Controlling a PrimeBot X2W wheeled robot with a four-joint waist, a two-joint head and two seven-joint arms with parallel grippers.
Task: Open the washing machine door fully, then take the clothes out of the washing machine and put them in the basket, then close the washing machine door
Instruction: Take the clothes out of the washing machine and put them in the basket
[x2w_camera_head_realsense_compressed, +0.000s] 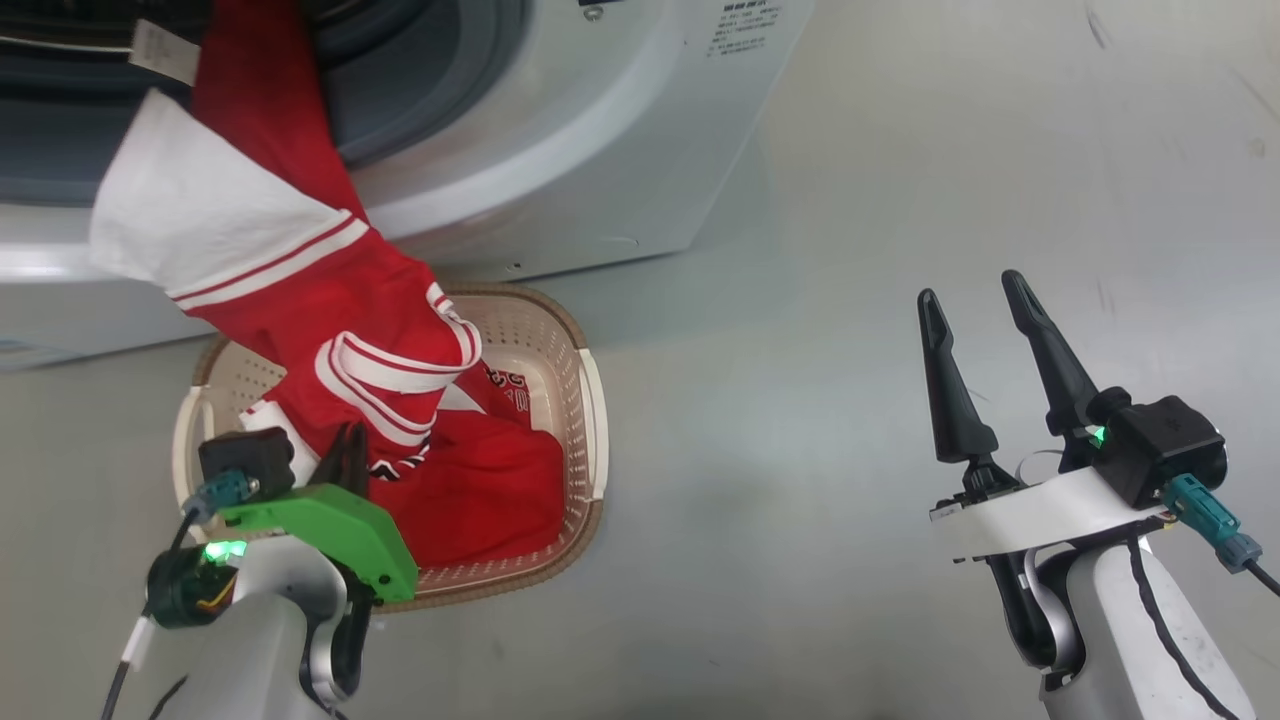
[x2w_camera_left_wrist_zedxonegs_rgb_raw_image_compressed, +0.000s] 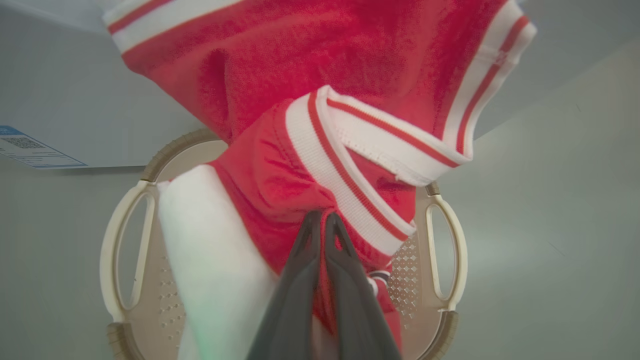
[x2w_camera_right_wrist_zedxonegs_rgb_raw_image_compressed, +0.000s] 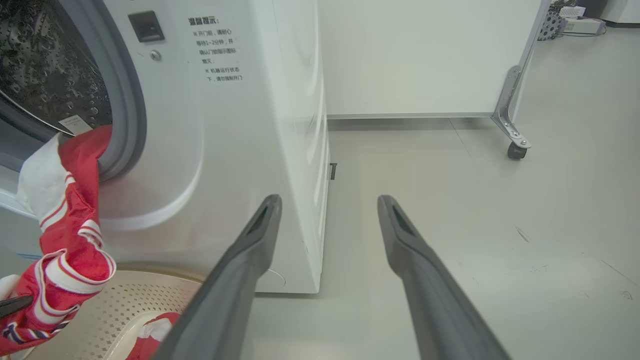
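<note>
Left pincer (x2w_camera_head_realsense_compressed: 350, 445) pressed together, pinching the clothes (x2w_camera_head_realsense_compressed: 300, 300) above the basket (x2w_camera_head_realsense_compressed: 592, 400). Red fabric trails from the washing machine (x2w_camera_head_realsense_compressed: 600, 150) opening down into the basket, which sits on the floor (x2w_camera_head_realsense_compressed: 800, 450) just before the machine. Right pincer (x2w_camera_head_realsense_compressed: 972, 285) spread, over floor, well apart to the right.

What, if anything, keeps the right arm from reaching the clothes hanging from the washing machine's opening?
Likely nothing, so yes: the right gripper has its jaws open and empty, and the way to the clothes draped from the washing machine looks free.
</note>
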